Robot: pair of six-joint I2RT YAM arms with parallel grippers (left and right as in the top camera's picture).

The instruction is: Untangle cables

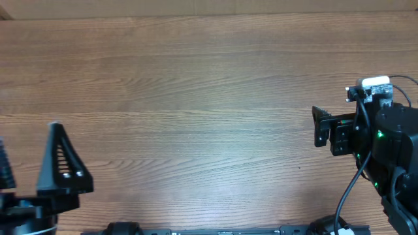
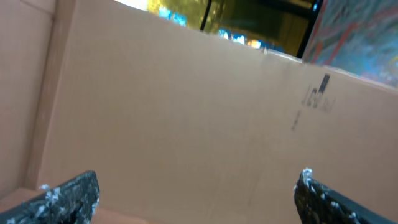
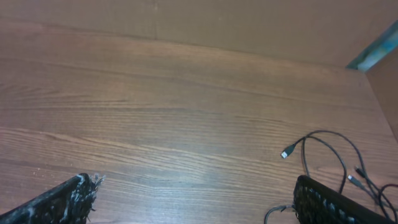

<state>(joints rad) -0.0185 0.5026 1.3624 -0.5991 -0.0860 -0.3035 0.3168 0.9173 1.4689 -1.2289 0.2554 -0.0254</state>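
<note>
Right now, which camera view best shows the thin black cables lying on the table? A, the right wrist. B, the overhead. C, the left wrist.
A: the cables lie in loose loops on the wooden table at the lower right of the right wrist view; the overhead shows only a part of them, and the left wrist faces a cardboard wall.

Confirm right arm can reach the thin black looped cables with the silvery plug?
Probably yes. The thin black looped cables lie on the wooden table well below the right gripper, whose jaws stand open; nothing lies between.
</note>
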